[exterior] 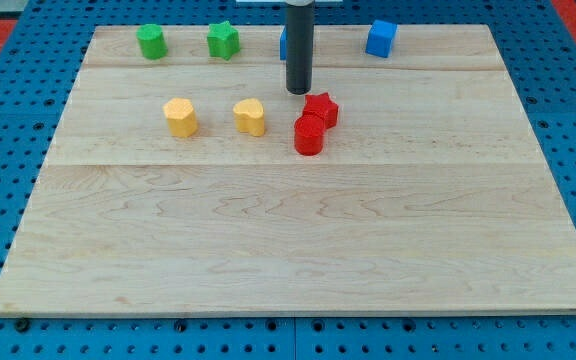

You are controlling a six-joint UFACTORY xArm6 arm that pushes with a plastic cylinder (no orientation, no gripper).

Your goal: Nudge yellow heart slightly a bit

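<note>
While moving at one o'clock of yellow heart (251,117), my tip (299,92), bare, holding nothing, risks clipping red star (321,108) at four o'clock.

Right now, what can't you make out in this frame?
- Blue block behind the rod, camera view: mostly covered by the rod, shape unreadable.
- Arm above the rod: cut off by the view's top edge.
- Two yellow blocks: the yellow heart looks the likelier heart, the other yellow block more hexagonal; small, so not certain.
- My tip: just above the red star, contact unclear.
- Red cylinder against the star: touching or not, unclear.
</note>
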